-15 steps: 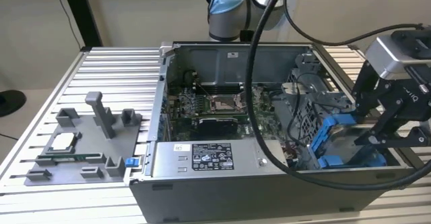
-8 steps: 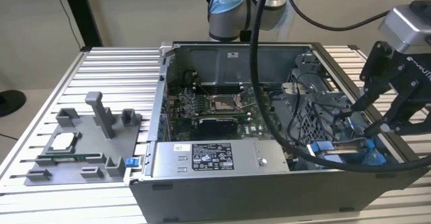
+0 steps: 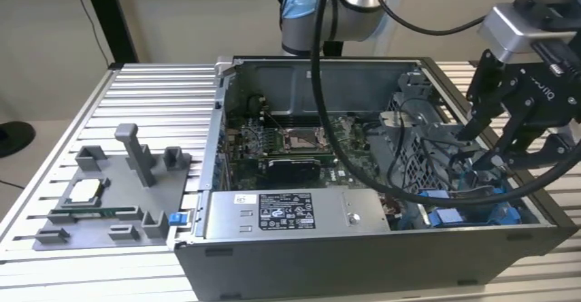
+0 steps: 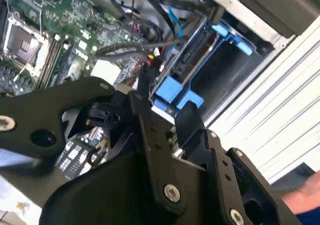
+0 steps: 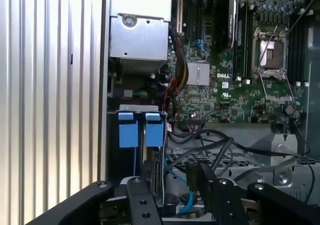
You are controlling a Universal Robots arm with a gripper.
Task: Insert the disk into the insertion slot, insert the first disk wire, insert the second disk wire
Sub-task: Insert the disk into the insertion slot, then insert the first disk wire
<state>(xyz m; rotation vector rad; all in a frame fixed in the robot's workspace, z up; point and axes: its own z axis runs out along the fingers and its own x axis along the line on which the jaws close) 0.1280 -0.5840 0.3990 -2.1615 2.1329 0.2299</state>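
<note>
The disk (image 5: 156, 170) stands on edge in the insertion slot (image 5: 128, 134), a grey metal bay with blue tabs in the open computer case's front corner on the exterior view's right. In the second wrist view the disk's dark edge (image 4: 194, 60) runs between blue caddy pieces, and the insertion slot (image 4: 231, 35) lies beside the case wall. My gripper (image 3: 490, 139) hangs just above this bay (image 3: 454, 215). In both wrist views the gripper (image 5: 175, 195) (image 4: 167, 122) is open, its black fingers (image 5: 141, 200) apart over the disk's end. A blue disk wire (image 5: 188, 203) curls loose under the fingers.
A silver power supply box (image 3: 281, 212) with a sticker fills the case's front. The motherboard (image 5: 235, 85) lies deeper inside, with black cables (image 5: 220, 142) draped across a metal cage. A grey fixture plate (image 3: 100, 196) with posts rests on the ribbed table (image 3: 154, 91).
</note>
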